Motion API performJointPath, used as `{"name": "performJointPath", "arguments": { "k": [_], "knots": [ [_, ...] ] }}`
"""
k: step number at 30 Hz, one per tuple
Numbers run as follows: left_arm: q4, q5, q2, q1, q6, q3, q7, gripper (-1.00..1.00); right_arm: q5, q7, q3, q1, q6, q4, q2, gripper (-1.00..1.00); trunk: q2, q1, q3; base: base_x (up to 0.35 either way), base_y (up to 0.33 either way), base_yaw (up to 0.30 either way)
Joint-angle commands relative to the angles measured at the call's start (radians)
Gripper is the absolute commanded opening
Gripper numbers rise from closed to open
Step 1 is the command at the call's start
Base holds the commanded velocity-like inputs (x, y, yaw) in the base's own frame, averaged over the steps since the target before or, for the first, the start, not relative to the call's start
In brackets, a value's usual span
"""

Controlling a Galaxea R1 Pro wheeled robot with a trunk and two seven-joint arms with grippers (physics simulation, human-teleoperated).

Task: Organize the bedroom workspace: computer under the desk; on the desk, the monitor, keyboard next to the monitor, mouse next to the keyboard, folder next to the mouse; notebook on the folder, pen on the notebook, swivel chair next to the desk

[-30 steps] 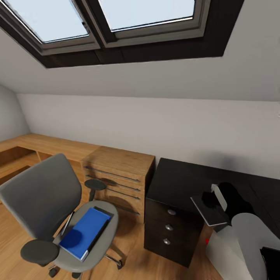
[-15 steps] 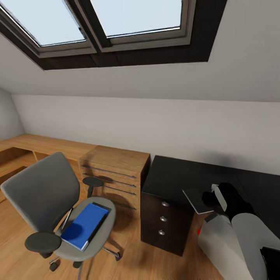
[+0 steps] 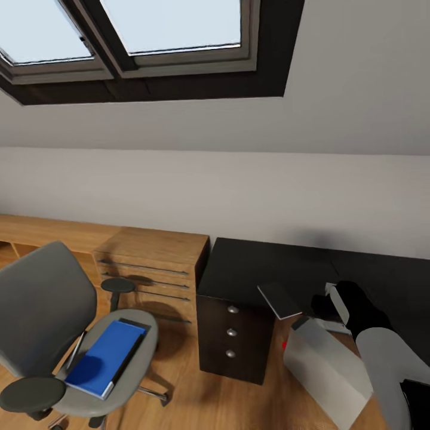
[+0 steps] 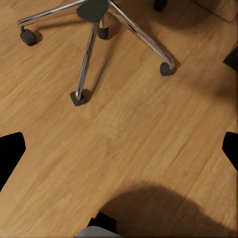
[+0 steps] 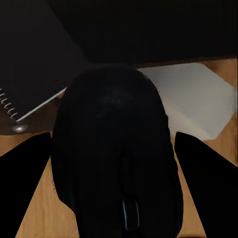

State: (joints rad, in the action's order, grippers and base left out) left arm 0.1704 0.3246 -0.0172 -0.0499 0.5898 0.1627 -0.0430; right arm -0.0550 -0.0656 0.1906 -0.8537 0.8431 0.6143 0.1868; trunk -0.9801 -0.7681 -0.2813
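Note:
The grey swivel chair [image 3: 42,304] stands at the left, and a blue folder [image 3: 101,357] lies on its seat with a thin pen-like stick [image 3: 76,350] beside it. The black desk [image 3: 263,269] with drawers is at centre right. A grey spiral notebook [image 3: 279,299] [image 5: 34,54] overhangs the desk's front edge. Below it, the white computer case [image 3: 325,364] [image 5: 193,99] sits on the floor. My right gripper [image 3: 325,307] [image 5: 119,188] is shut on the black mouse [image 5: 116,148], just over the desk's front edge. My left gripper [image 4: 119,153] hangs open above the floor near the chair's chrome base [image 4: 94,34].
A wooden drawer unit [image 3: 152,269] and a low wooden bench [image 3: 42,230] run along the wall left of the desk. Skylights [image 3: 155,24] sit in the sloped ceiling. Wooden floor [image 3: 197,400] lies between the chair and the desk.
The whole picture has slid left and slightly down as the camera turned right. My right gripper keeps hold of the mouse by the desk edge.

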Motion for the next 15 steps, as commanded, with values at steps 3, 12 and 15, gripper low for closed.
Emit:
{"name": "performJointPath", "arguments": {
  "k": [3, 12, 15],
  "knots": [
    [-0.004, -0.002, 0.001, -0.001, 0.002, 0.006, -0.005, 1.00, -0.006, -0.006, 0.001, -0.001, 0.004, 0.001, 0.006, -1.00, -0.001, 0.000, -0.001, 0.000, 0.000, -0.260],
    [-0.007, -0.004, 0.008, -0.001, 0.011, 0.007, -0.007, 1.00, -0.006, -0.005, 0.001, -0.001, 0.004, 0.001, 0.009, -1.00, -0.001, 0.000, -0.001, 0.000, 0.000, -0.260],
    [-0.008, -0.004, 0.009, -0.001, 0.044, 0.007, -0.010, 1.00, -0.006, -0.005, 0.001, -0.001, 0.004, 0.001, 0.010, -1.00, -0.001, 0.000, -0.001, 0.000, 0.000, -0.260]
  ]
}}
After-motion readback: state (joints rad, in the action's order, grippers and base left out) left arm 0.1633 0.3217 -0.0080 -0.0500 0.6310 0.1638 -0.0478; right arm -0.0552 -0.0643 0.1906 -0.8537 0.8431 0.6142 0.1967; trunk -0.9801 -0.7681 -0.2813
